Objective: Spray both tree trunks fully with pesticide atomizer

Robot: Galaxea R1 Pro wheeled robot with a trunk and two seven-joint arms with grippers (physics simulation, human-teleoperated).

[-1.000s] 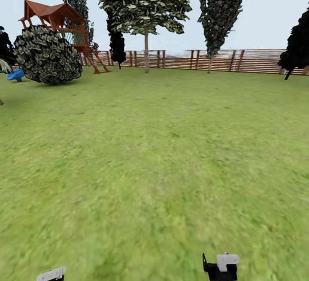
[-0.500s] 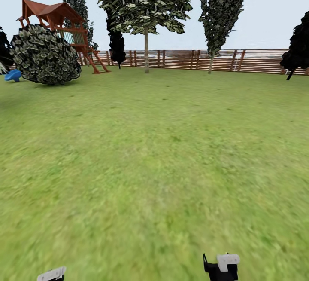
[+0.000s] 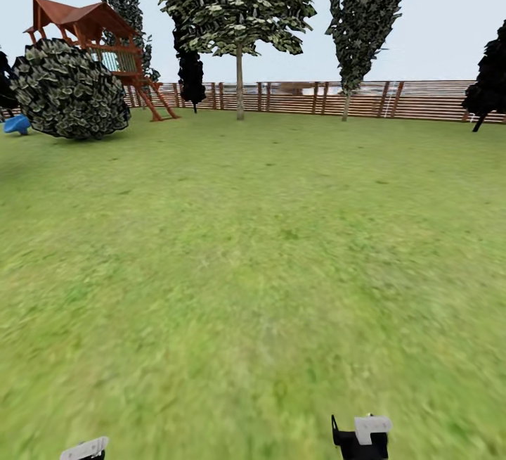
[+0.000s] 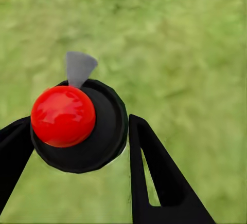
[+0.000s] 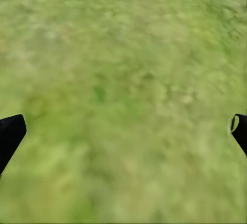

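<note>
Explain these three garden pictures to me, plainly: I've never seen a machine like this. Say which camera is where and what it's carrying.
This is a simulated wheeled robot with two arms, each ending in a two-fingered claw. The head camera looks across a wide green lawn towards a brown slatted wooden fence, a tall grey-trunked leafy tree and a red-roofed wooden play tower. The other two cameras sit on the wrists, looking down along the fingers at the grass. The left claw is shut on a round black-capped sprayer with a red knob, seen from above: the pesticide atomizer. The right claw is open, with grass between its black fingers.
</note>
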